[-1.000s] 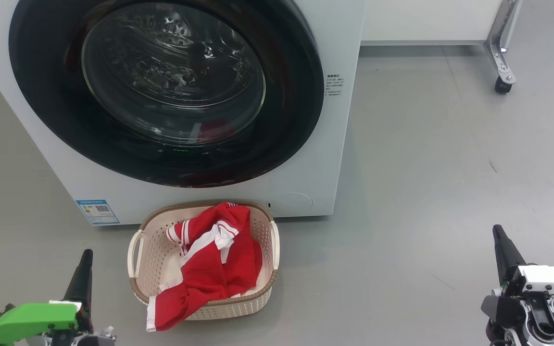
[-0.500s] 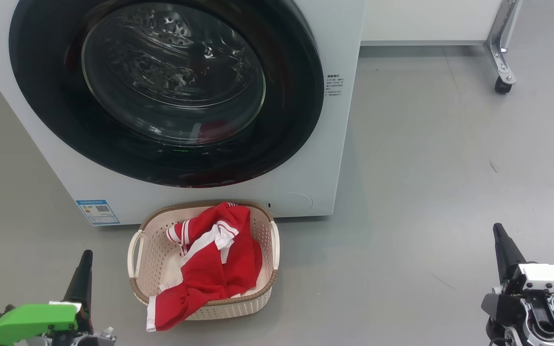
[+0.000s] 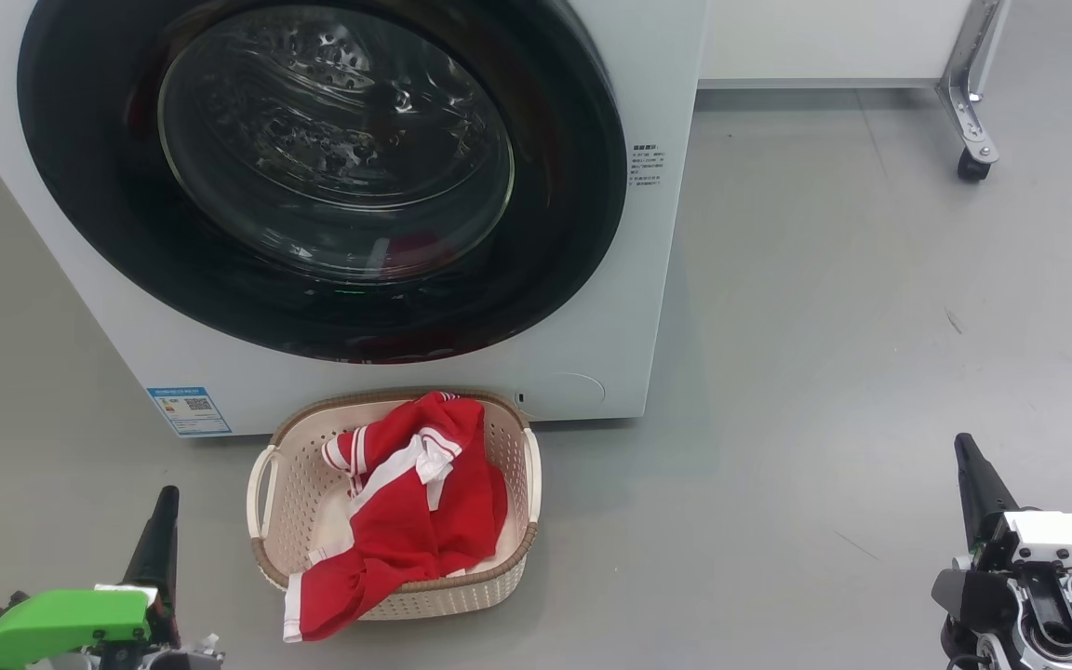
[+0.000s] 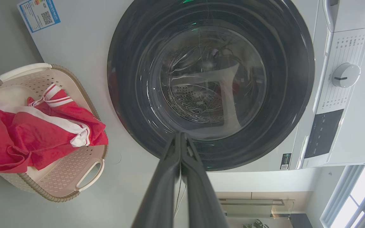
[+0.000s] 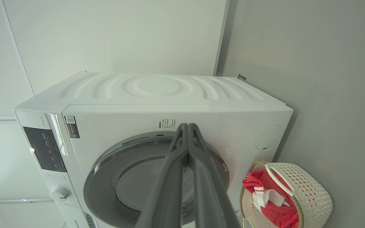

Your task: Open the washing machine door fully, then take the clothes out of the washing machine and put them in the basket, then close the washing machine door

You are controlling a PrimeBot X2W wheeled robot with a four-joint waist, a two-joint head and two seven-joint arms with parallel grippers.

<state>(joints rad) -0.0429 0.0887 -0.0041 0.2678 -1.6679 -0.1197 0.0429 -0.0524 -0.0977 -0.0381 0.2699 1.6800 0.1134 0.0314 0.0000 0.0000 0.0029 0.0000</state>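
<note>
Door [image 3: 331, 158] closed, upper left | clothes [image 3: 406, 521] in basket [image 3: 462, 596], lower centre, one end draped over near rim | left tool [image 3: 167, 498], right tool [image 3: 964, 448]: fingers together, empty, bottom corners | risk: nudging basket could drop draped end onto floor [image 3: 824, 326]

No word or number is large enough to read. The washing machine [image 3: 247, 391] carries a blue label [image 3: 189, 410] at the lower left of its front, with a QR code and lines of print too small to make out. Just right of the washing machine door [image 3: 555, 186] is a small block of dark print [image 3: 646, 166], also illegible. In the left wrist view a black QR sticker [image 4: 285, 161] sits beside the dark display panel [image 4: 323, 133], and rows of tiny print [image 4: 348, 42] run beside the dial [image 4: 345, 75].
</note>
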